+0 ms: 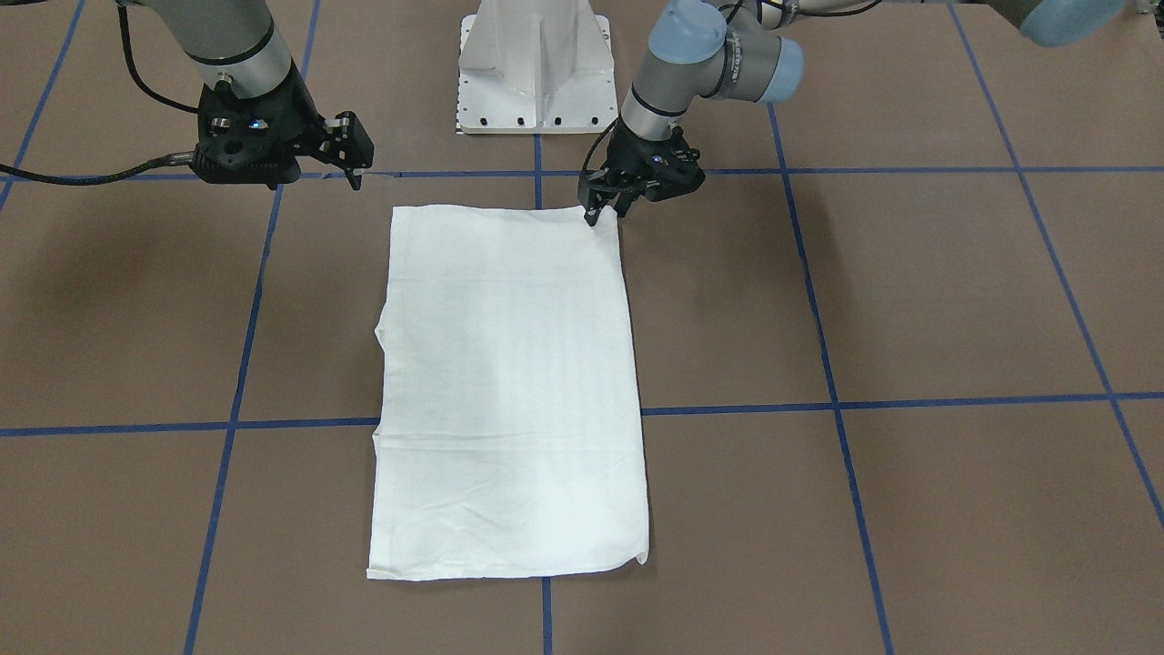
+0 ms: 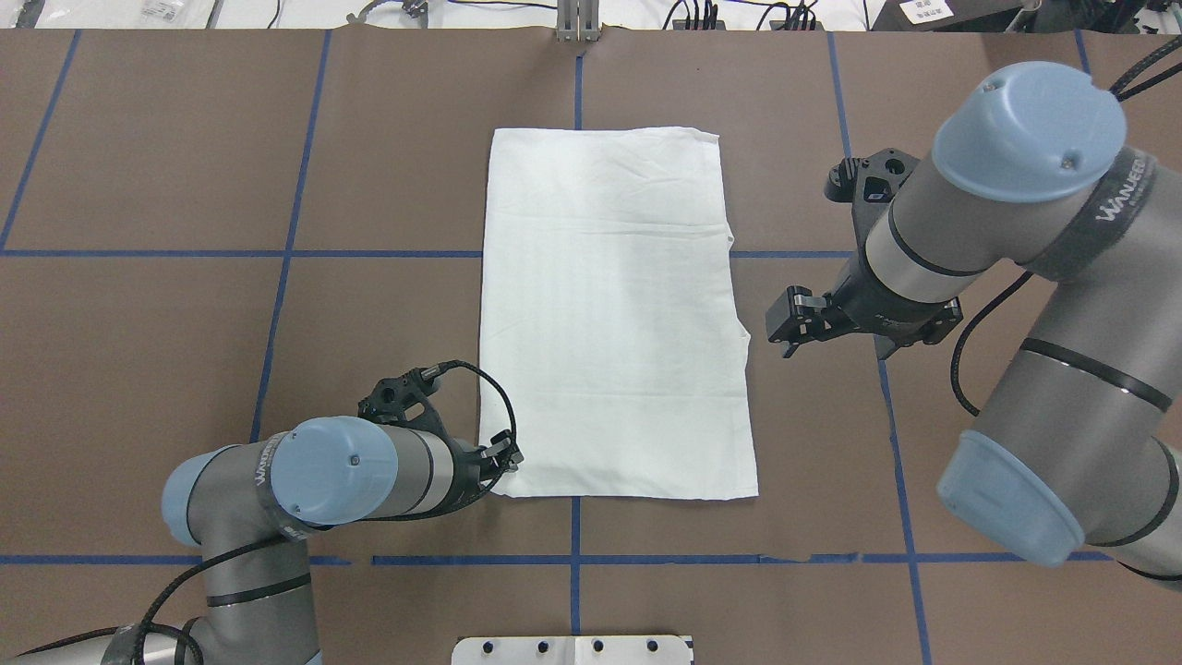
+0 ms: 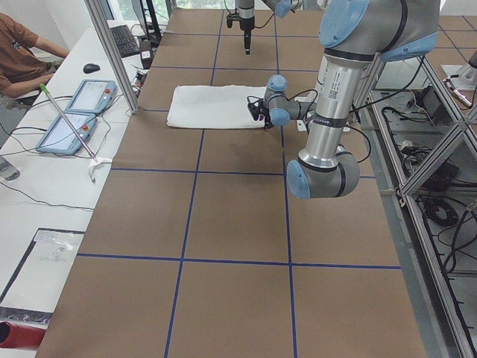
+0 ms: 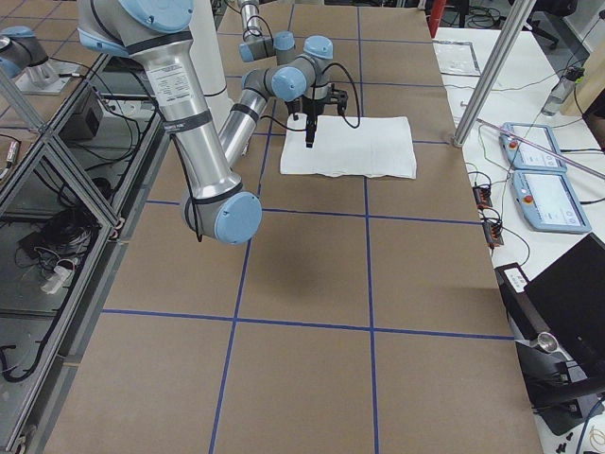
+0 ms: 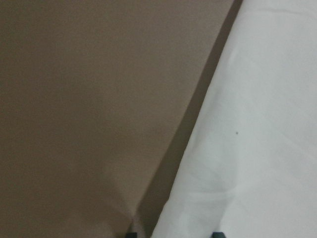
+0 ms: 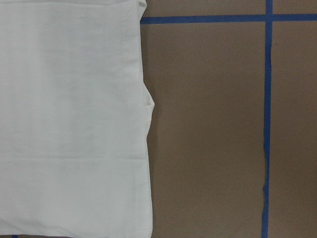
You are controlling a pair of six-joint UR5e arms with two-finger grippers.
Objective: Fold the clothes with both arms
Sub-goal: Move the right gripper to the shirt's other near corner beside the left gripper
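Overhead and front-facing cameras look steeply down from opposite sides; side cameras view along the surface (image 2: 138,369) from its ends. All share the shirt (image 2: 614,314). Both wrist cameras sit close above its edges.

My left arm (image 2: 305,480) reaches low, its wrist turned down; the left gripper (image 1: 605,214) stands with fingers about half open. My right arm (image 2: 1016,259) hangs raised, wrist level, the right gripper (image 2: 785,346) pointing downward, fingers wide apart.
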